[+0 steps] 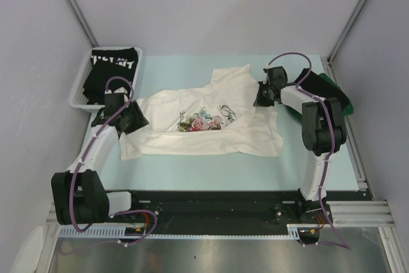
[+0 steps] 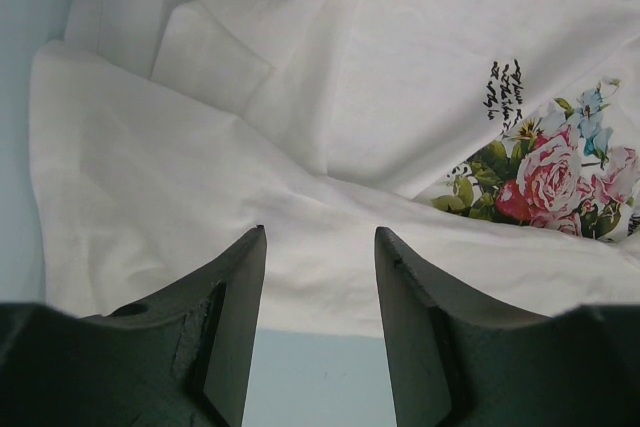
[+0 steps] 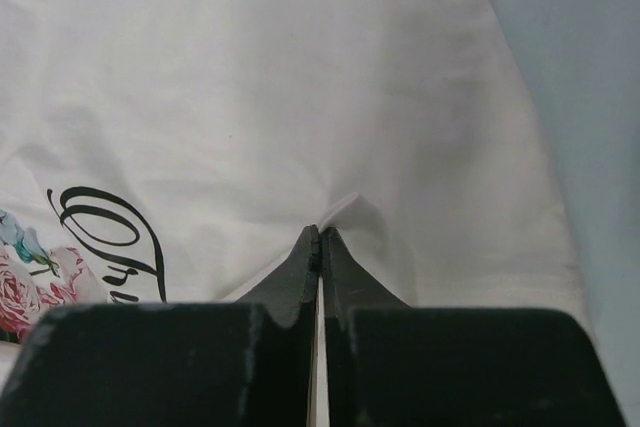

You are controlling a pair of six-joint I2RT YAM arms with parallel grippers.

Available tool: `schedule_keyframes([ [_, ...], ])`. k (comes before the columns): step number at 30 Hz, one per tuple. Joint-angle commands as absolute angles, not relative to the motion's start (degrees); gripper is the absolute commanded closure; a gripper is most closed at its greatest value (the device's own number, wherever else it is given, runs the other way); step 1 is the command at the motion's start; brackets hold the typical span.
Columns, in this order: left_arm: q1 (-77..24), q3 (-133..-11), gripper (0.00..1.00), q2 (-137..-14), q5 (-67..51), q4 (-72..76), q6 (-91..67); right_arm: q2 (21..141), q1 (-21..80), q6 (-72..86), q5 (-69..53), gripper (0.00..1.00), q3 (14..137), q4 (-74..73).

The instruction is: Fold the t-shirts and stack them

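Observation:
The white t-shirt (image 1: 204, 123) with a floral print and black script lies spread and wrinkled in the middle of the table. My left gripper (image 1: 135, 119) is open at the shirt's left edge; in the left wrist view (image 2: 320, 237) the white cloth (image 2: 300, 127) lies just ahead of the fingers. My right gripper (image 1: 259, 99) is shut on a pinch of the white shirt (image 3: 300, 77) at its right side, in the right wrist view (image 3: 320, 232). A black t-shirt with white lettering (image 1: 114, 63) lies in the basket. A dark green t-shirt (image 1: 335, 91) lies behind the right arm.
A white mesh basket (image 1: 80, 97) stands at the back left with black cloth in it. The table surface (image 1: 192, 171) is pale blue. Grey walls close in the left, right and back. A black rail runs along the near edge.

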State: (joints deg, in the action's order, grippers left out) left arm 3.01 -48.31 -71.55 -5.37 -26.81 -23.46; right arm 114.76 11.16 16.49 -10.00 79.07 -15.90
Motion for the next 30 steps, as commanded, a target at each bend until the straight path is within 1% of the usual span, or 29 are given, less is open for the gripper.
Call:
schedule_keyframes([
  [1,3.2,-48.3,0.48,-71.0,-6.9,-26.0,-23.3,115.1,10.5,16.8,-10.9,1.00,79.5,-13.9],
  [13,3.2,-48.3,0.47,-71.4,-7.3,-25.8,-23.3,115.2,8.0,17.4,-11.2,1.00,83.2,-13.9],
  [25,3.1,-47.1,0.47,-70.7,-7.3,-25.7,-23.2,120.6,9.0,17.7,-12.2,1.00,93.5,-17.2],
  [30,3.2,-47.0,0.47,-70.4,-7.3,-25.8,-23.2,123.3,9.3,17.7,-12.1,1.00,95.6,-17.7],
])
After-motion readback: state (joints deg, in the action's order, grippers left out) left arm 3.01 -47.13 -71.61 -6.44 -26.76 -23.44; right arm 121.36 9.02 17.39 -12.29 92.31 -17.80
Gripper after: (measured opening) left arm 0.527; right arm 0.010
